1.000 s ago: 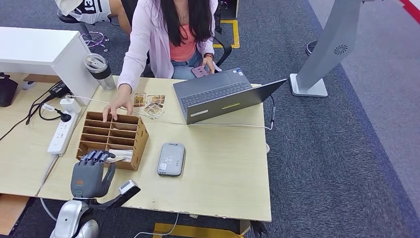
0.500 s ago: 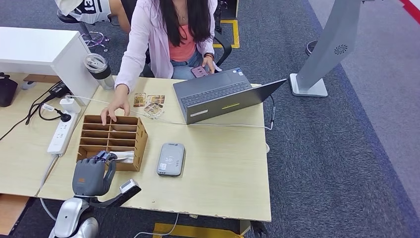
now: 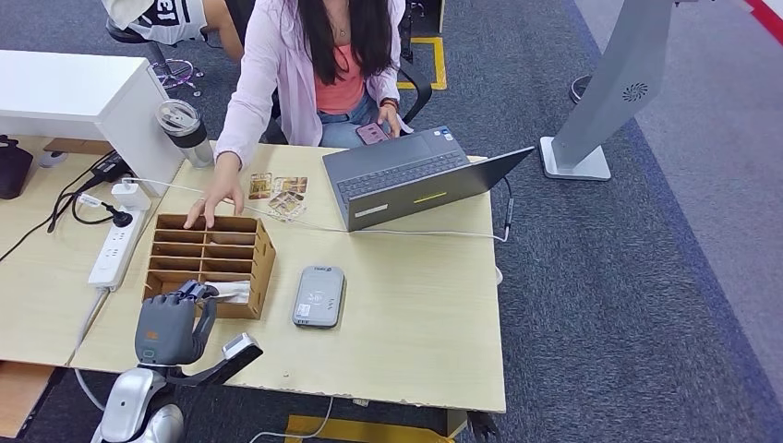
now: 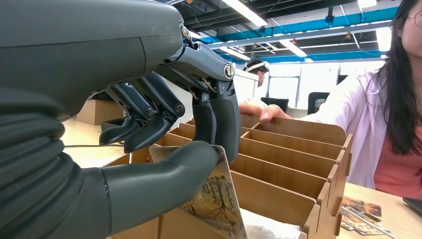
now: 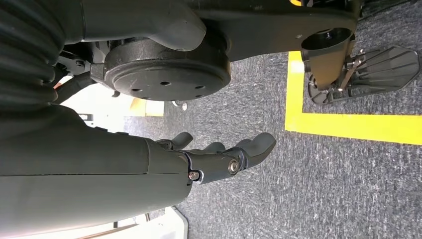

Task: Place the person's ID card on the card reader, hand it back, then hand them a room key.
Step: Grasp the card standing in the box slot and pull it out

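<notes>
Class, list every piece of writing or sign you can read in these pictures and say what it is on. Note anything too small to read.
"31": white shirt of the person at the top edge, cut off.
Fan-like logo, no words: grey stand.
Card reader: markings too small to read.
Laptop stickers: too blurred to read.

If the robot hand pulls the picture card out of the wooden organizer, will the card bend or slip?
The card looks thin, flat and glossy, so it may flex slightly and could slide. The left robot hand pinches it at one edge only, so it might pivot. It is probably very light.
</notes>
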{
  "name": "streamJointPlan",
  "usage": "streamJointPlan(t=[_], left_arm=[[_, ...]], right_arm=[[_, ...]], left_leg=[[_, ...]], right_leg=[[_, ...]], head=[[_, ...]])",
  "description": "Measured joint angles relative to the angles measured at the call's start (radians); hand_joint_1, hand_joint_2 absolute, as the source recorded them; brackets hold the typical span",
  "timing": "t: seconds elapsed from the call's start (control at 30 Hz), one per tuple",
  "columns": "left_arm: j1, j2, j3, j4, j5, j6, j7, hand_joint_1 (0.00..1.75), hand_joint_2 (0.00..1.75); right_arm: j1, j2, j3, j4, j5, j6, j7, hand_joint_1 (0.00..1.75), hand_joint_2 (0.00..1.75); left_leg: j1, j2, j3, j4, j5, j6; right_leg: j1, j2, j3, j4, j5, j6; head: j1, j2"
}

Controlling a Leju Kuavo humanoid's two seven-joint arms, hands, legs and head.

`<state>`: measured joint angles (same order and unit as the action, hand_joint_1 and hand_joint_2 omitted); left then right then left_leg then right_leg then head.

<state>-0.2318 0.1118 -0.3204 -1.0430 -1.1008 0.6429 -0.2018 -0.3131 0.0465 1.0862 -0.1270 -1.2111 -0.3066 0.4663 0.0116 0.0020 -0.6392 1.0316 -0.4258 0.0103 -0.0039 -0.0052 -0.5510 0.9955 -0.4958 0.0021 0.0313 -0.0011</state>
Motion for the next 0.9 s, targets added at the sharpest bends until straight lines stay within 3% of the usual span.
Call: streamJointPlan(t=[0.53, 0.9], left_arm=[[0.006, 0.000, 0.001, -0.015, 0.008, 0.032, -0.043, 1.75, 1.75], [0.094, -0.011, 0.032, -0.205, 0.009, 0.048, -0.133, 1.75, 1.75]], right_arm=[[0.000, 0.000, 0.000, 0.000, -0.006, -0.001, 0.000, 0.00, 1.75], [0.001, 0.000, 0.004, 0.000, -0.021, -0.005, -0.006, 0.00, 1.75]], left_leg=[[0.000, 0.000, 0.000, 0.000, 0.000, 0.000], [0.000, 0.000, 0.000, 0.000, 0.000, 0.000]], right_leg=[[0.000, 0.000, 0.000, 0.000, 0.000, 0.000], [0.000, 0.000, 0.000, 0.000, 0.000, 0.000]], head=[[0.000, 0.000], [0.000, 0.000]])
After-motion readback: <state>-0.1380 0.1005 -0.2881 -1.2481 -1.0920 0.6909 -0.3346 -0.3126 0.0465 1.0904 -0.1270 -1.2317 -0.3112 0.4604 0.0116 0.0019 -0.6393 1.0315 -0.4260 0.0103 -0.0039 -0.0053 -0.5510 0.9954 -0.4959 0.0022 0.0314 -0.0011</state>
